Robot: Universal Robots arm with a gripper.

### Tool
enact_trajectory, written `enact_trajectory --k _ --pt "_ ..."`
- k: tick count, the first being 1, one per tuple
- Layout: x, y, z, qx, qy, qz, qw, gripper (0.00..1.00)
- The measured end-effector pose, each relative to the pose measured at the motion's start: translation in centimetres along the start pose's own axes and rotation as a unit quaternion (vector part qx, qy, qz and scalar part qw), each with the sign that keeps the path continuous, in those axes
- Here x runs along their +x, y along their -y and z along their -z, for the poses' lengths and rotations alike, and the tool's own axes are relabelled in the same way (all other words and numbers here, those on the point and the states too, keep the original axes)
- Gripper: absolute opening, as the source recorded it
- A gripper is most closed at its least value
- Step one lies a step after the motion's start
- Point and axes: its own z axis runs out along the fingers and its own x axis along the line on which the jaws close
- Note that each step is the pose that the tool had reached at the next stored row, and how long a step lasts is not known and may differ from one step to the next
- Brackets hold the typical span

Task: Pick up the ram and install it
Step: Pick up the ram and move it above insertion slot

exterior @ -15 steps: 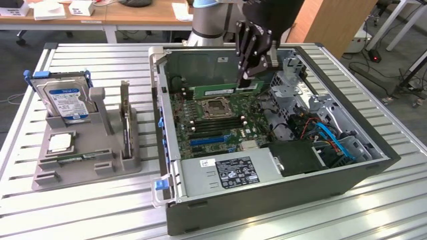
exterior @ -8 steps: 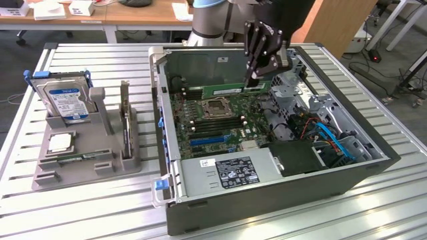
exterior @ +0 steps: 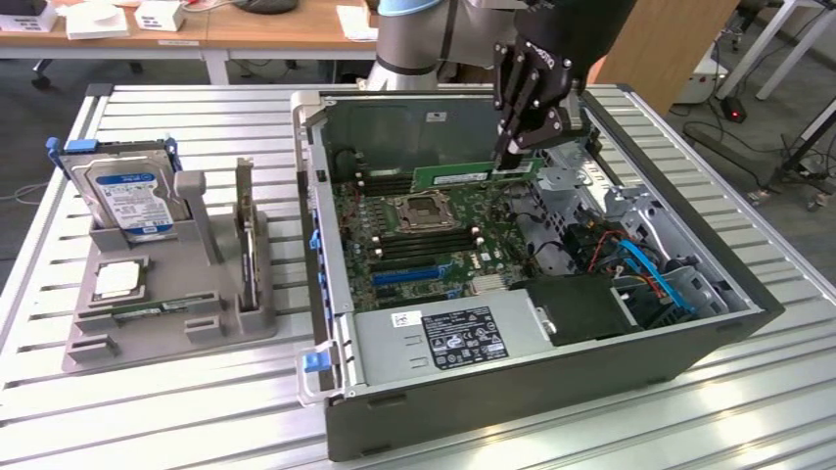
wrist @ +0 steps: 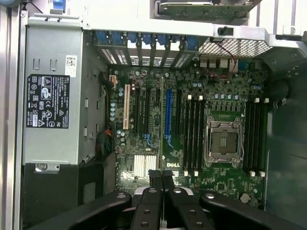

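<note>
One black end effector (exterior: 519, 162) hangs in the open computer case (exterior: 523, 411), fingers clenched on the ram (exterior: 457, 179) near its end toward the exterior view's right. The green stick lies level above the motherboard (exterior: 432, 250), just behind the processor socket (exterior: 425, 211). Well apart on the slatted bench (exterior: 157, 411), a grey holder (exterior: 170, 333) carries a hard drive (exterior: 131, 196).

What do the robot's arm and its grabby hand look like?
The arm is a round, silver-grey tube with a light blue ring. The gripper is black. It is built from flat jointed bars dotted with little round silver pins, and it ends in two slim fingers.
</note>
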Motion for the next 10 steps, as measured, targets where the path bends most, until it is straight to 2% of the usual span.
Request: enact_trajectory --k 10 --pt "-0.43 0.01 -0.01 0.0000 -0.0004 0.000 1.0000 0.11"
